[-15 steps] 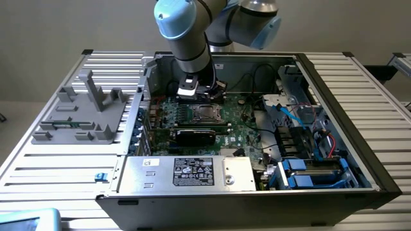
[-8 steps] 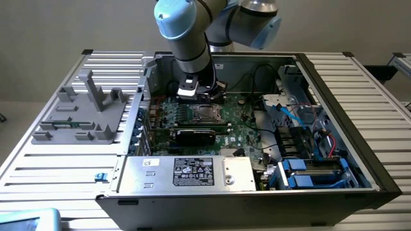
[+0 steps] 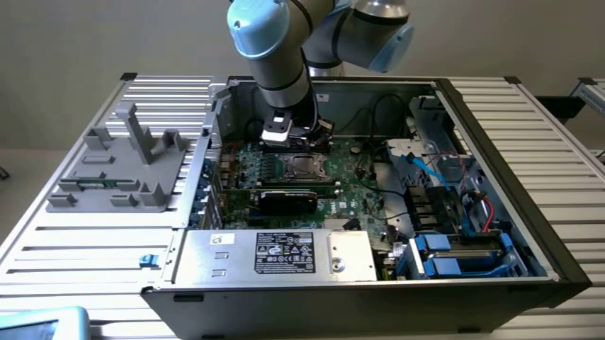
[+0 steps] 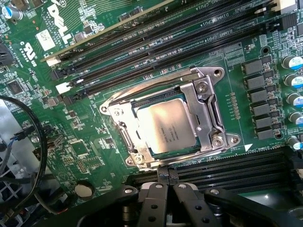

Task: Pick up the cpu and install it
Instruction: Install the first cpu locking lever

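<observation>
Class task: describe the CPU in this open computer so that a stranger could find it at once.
Start at the open computer case and find the green motherboard inside. Near its middle sits a metal-framed socket, and the cpu lies within it. Unlike the long dark memory slots beside it, it is a flat, shiny silver-beige square.

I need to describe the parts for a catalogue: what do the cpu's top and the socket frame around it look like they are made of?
The cpu: apparently metal, satin silver-beige, with a soft sheen. The socket frame: seemingly stamped steel, bright and glossy, with sharp glints along its edges.
</observation>
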Controlling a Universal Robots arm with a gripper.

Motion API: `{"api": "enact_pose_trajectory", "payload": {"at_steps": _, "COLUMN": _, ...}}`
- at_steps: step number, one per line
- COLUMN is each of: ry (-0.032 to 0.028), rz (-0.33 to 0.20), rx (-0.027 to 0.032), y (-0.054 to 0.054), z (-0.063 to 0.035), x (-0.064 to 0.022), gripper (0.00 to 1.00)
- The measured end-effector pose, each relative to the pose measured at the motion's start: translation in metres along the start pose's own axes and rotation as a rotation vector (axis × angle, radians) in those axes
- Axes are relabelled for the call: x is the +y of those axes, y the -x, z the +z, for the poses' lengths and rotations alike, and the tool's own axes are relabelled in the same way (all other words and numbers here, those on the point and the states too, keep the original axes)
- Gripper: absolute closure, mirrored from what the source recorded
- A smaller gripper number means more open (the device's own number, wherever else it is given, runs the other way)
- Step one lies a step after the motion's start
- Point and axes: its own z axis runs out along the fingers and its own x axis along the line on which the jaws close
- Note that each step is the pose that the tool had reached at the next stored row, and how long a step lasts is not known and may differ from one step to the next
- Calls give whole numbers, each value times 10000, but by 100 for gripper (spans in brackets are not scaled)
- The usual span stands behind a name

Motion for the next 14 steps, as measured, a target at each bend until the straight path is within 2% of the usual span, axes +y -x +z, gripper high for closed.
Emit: {"api": "enact_pose_trajectory", "payload": {"at_steps": 14, "ry": -1, "rz": 0, "rx": 0, "y": -19, "z": 26, "x": -1, "gripper": 89}}
